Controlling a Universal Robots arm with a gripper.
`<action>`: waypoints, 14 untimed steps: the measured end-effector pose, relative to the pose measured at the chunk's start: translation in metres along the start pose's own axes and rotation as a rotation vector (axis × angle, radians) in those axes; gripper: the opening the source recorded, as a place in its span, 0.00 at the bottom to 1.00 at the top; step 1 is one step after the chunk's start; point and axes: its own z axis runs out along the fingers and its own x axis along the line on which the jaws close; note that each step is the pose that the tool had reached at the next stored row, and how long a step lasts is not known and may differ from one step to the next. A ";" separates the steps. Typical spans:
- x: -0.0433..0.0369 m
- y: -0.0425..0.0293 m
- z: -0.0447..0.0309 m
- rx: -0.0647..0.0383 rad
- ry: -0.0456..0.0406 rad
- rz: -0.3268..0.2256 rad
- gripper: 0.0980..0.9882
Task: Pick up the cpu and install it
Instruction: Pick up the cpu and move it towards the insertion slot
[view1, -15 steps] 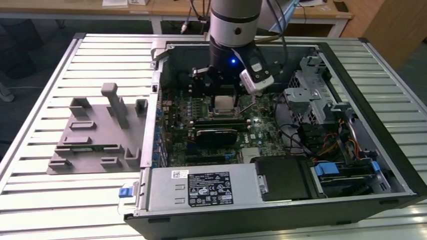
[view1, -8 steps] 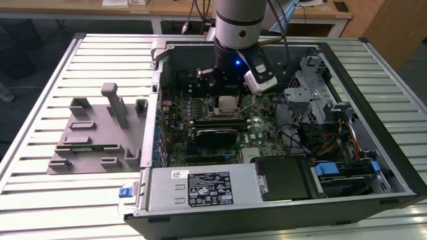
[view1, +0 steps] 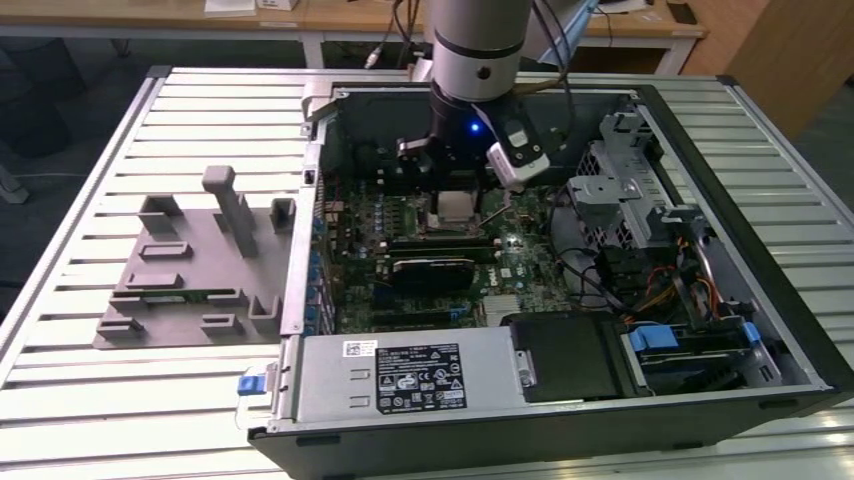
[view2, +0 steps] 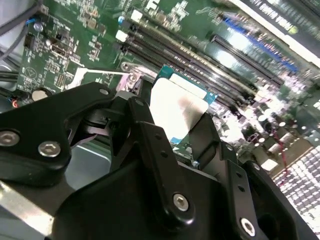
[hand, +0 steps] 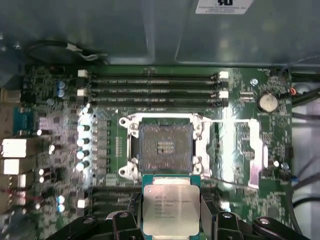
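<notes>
The cpu (hand: 171, 206), a flat square chip with a silver-grey metal top on a green rim, hangs between the black fingers (hand: 126, 221) of my gripper (hand: 171, 222), which is shut on its two sides. In the first wrist view it hovers just beside the open black socket (hand: 165, 147) of the green motherboard (hand: 55, 100), apart from it. The socket's metal load plate (hand: 246, 150) lies flipped open to one side. The second wrist view is slanted, but the cpu (view2: 177, 107) sits square in the gripper (view2: 175, 127). In the exterior view the gripper (view1: 457, 195) holds the cpu (view1: 457, 207) inside the open case.
The open computer case (view1: 747, 250) lies on a slatted table (view1: 107, 400). A power supply (view1: 400, 375) sits at its near side and a drive cage (view1: 627, 190) with cables at the exterior view's right. A grey fixture plate (view1: 187, 270) rests to the left. Empty memory slots (hand: 155, 90) run beside the socket.
</notes>
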 end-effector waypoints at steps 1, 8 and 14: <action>-0.0001 0.0018 0.0019 0.000 0.0008 0.000 0.50; -0.0001 0.0135 0.0126 0.006 0.0148 0.000 0.50; -0.0019 0.0165 0.0168 0.007 0.0176 0.000 0.50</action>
